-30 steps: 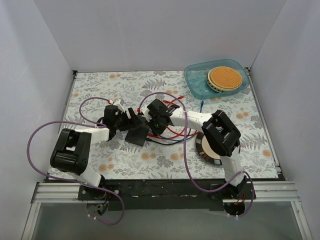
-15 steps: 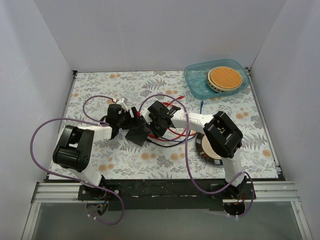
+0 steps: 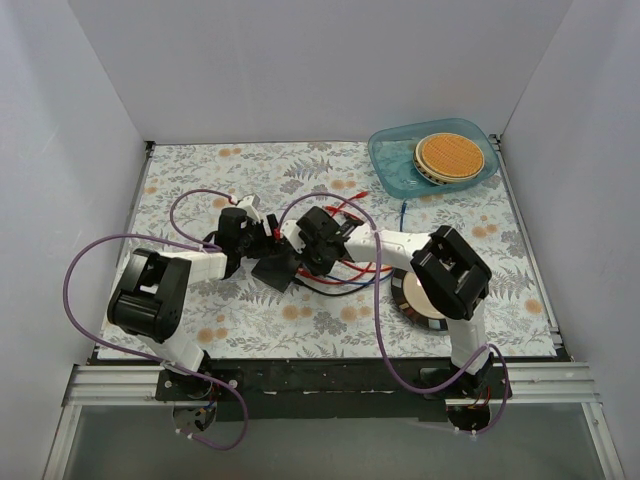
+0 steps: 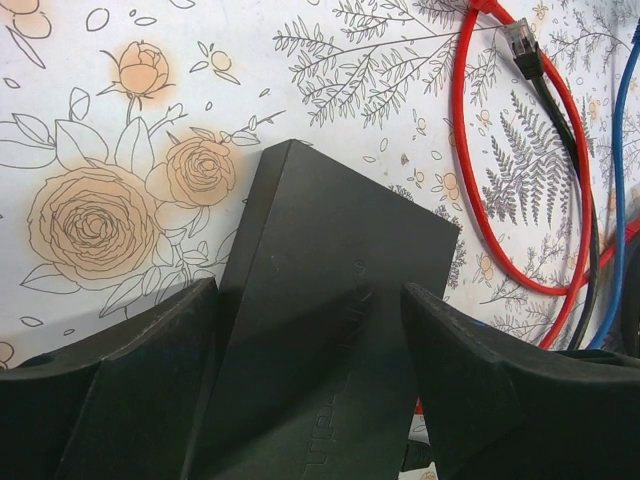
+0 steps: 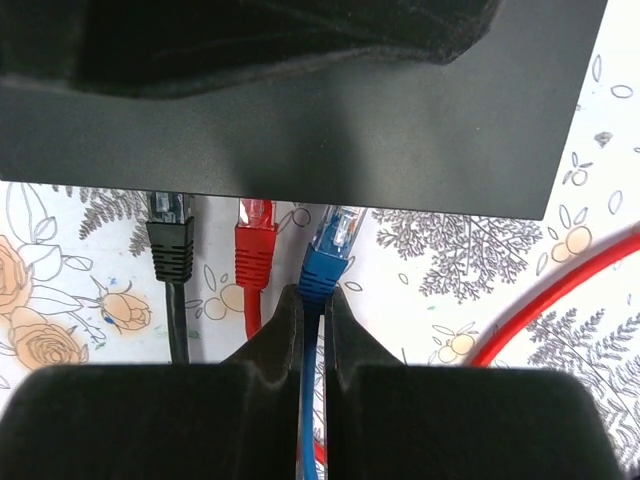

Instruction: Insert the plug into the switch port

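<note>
You see your left gripper (image 4: 308, 300) astride the black box (image 4: 340, 225), a finger against each side, on flowered cloth (image 4: 90, 90). A red cable (image 4: 470, 170), a blue cable (image 4: 617, 200) and a loose clear plug (image 4: 521, 40) lie to the right.

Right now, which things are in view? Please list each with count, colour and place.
cloth: one, floral, over the table.
switch: one, matte black, mid-table.
black plug: one, at the switch's edge.
red plug: one, beside it.
blue plug: one, next along.
loose plug: one, clear, on the cloth.
red cable: one, looped by the switch.
tray: one, blue, far right corner.
disc: one, orange, in the tray.
dish: one, black-rimmed, partly under the right arm.
left gripper: black, gripping the switch.
right gripper: black, shut on the blue plug.
</note>
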Tool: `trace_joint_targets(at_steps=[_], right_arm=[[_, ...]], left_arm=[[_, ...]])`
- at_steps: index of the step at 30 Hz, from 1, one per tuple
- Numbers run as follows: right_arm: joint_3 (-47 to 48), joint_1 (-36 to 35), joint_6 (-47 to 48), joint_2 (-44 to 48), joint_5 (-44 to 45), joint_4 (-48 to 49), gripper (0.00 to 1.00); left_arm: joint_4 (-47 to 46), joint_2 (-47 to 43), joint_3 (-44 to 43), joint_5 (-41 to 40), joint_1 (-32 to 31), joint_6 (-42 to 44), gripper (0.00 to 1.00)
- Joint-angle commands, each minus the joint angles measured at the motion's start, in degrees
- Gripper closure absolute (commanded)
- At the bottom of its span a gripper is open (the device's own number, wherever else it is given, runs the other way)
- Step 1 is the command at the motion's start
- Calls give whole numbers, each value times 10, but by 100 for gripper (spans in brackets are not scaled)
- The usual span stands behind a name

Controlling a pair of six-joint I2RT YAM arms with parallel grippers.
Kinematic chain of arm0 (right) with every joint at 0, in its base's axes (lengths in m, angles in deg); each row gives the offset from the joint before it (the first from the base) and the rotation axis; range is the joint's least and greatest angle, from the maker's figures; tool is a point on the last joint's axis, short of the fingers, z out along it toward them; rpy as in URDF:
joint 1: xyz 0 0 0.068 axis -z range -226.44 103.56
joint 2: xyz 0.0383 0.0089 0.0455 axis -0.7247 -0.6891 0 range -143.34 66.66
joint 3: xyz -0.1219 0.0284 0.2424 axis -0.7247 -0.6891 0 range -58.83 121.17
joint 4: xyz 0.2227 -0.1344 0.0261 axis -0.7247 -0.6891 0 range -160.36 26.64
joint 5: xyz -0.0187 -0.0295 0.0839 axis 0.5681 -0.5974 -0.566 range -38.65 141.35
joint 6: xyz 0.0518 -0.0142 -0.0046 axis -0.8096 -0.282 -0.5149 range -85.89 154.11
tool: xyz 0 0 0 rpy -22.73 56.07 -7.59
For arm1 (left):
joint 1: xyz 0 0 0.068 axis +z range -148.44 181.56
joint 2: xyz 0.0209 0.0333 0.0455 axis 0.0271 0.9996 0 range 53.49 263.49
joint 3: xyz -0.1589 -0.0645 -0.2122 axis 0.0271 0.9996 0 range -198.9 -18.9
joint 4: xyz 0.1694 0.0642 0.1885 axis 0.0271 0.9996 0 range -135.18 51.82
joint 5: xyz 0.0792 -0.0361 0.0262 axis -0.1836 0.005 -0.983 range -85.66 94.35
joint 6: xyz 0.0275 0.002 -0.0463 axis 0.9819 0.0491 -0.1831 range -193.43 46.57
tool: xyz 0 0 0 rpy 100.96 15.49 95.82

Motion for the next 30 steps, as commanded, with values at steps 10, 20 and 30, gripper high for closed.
trace_joint_targets(at_steps=[10, 20, 30], right_arm=[[-49, -9, 67, 46, 3, 181, 99], [-78, 13, 84, 69, -147, 226, 99], [-43, 13, 8, 51, -63, 220, 99]], left_arm=[[33, 15, 1, 100, -46, -8, 27], [29, 11, 4, 108, -51, -4, 25], [33, -7, 17, 114, -63, -12, 27]])
